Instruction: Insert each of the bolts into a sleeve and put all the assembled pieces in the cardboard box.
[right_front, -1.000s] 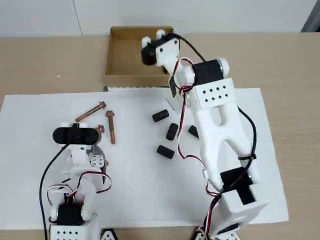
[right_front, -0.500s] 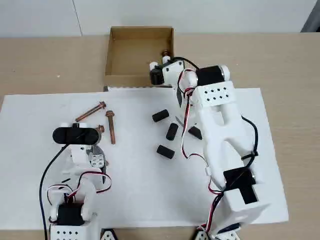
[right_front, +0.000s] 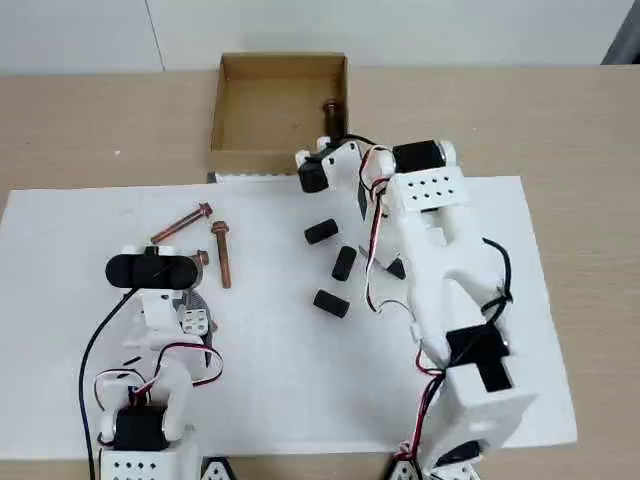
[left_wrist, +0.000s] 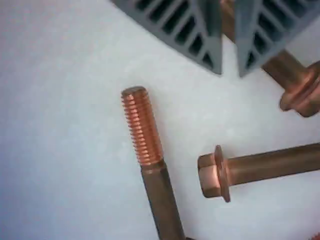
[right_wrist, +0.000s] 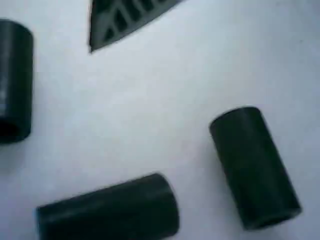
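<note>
An assembled bolt and sleeve (right_front: 330, 110) lies against the right wall of the cardboard box (right_front: 262, 150). Three copper bolts (right_front: 180, 223) (right_front: 222, 256) (left_wrist: 150, 155) lie on the white sheet in front of my left gripper (left_wrist: 227, 57). It hovers over them shut, holding nothing. Several black sleeves (right_front: 321, 232) (right_front: 344, 262) (right_front: 331, 303) lie mid-sheet. My right gripper (right_front: 358, 205) hangs just above them. One grey finger (right_wrist: 125, 22) shows in the right wrist view, spread away from its partner with nothing in it. Close below lie sleeves (right_wrist: 255, 165) (right_wrist: 110, 210).
The white paper sheet (right_front: 280, 380) covers the table's near half, with bare room at its centre front. One more sleeve (right_front: 393, 266) lies partly under the right arm. The box stands just past the sheet's far edge.
My right arm drew back from over the box and came down over the sleeves, leaving the assembled piece inside the box. The left arm stayed still.
</note>
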